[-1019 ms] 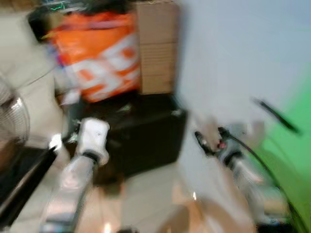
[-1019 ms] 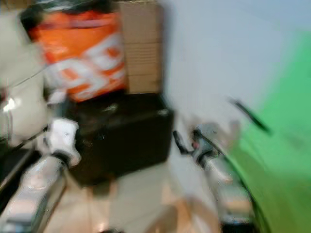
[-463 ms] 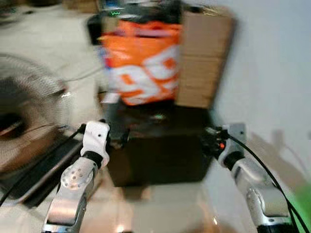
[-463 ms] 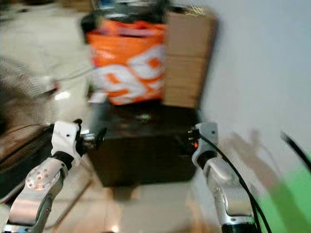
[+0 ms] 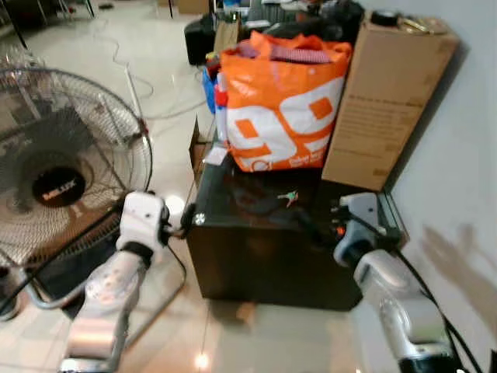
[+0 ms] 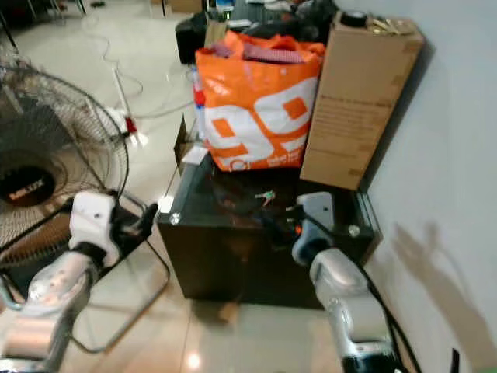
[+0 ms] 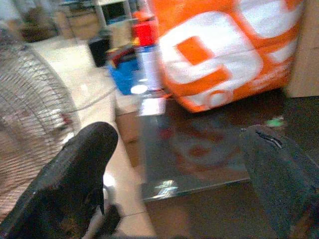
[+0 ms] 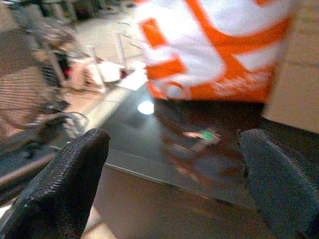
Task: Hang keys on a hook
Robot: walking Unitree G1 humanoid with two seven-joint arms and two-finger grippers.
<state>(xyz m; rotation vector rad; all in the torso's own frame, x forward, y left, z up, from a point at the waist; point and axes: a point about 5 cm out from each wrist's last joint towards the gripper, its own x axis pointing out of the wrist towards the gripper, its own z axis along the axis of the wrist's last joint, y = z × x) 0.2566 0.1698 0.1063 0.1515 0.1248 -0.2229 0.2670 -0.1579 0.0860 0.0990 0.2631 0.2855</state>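
Observation:
A small bunch of keys with a green tag (image 5: pixel 288 197) lies on the glossy top of a low black table (image 5: pixel 264 264), in front of an orange bag. The keys (image 8: pixel 202 135) also show between the two fingers in the right wrist view. My right gripper (image 5: pixel 312 225) hovers open at the table's front right, a short way short of the keys. My left gripper (image 5: pixel 187 220) is open at the table's front left corner, with nothing between its fingers (image 7: pixel 79 174). No hook can be made out.
An orange and white bag (image 5: pixel 283 101) and a tall cardboard box (image 5: pixel 384 101) stand at the back of the table. A large floor fan (image 5: pixel 62 171) stands close on the left. A pale wall (image 5: pixel 466 155) runs along the right. Cables trail over the tiled floor (image 5: pixel 116 54).
The camera has swung and steadied, so the blur is gone and the table now sits in the middle. Both arms stay raised toward the table.

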